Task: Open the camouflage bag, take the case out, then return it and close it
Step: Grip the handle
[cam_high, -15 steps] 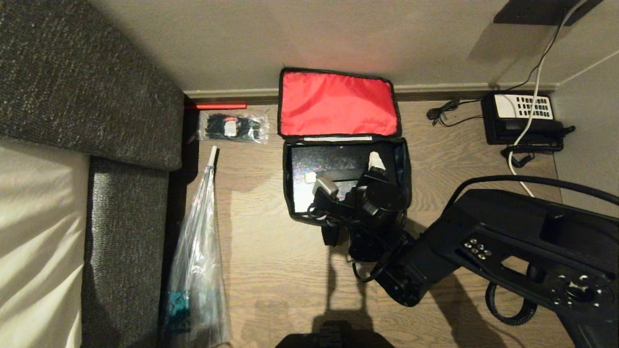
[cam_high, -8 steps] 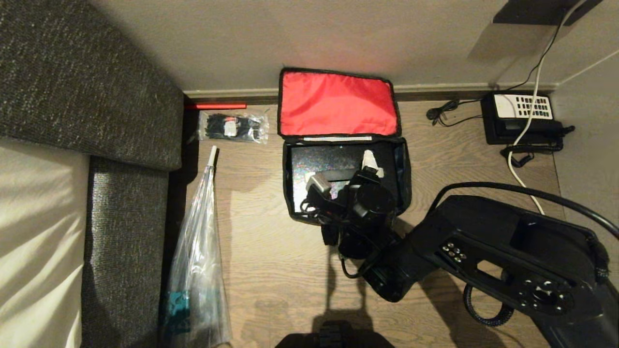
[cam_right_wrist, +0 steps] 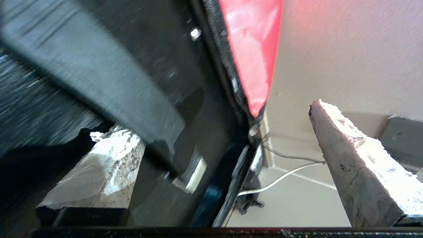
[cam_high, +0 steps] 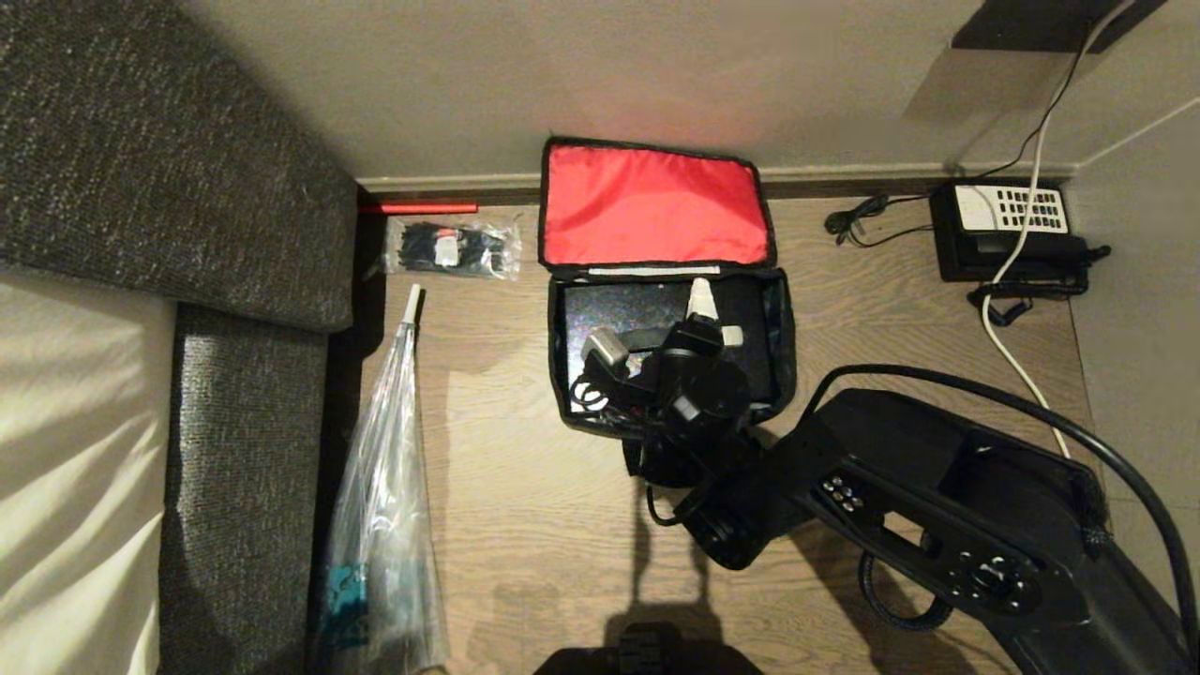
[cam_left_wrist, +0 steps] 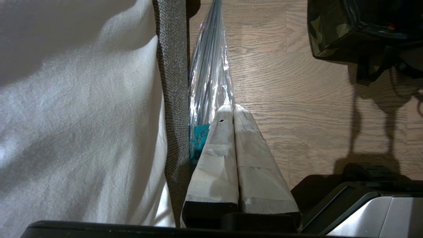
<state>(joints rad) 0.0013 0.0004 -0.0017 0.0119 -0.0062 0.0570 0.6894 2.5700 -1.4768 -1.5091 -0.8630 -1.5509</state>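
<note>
The speckled black rectangular case (cam_high: 623, 309) lies inside the red-lined camouflage bag (cam_high: 656, 202), long axis nine-to-three. The right gripper (cam_high: 698, 314), spread wide, hangs over its black handle (cam_right_wrist: 99, 82). The black desk telephone (cam_high: 1008, 234) sits toward two o'clock.

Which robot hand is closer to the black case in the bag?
Right. The right gripper hangs open directly above the case, by its handle; the left gripper is parked shut near the sofa.

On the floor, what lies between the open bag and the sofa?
In the head view, a packet of black ties and a clear plastic sleeve lie between the bag and the sofa.
</note>
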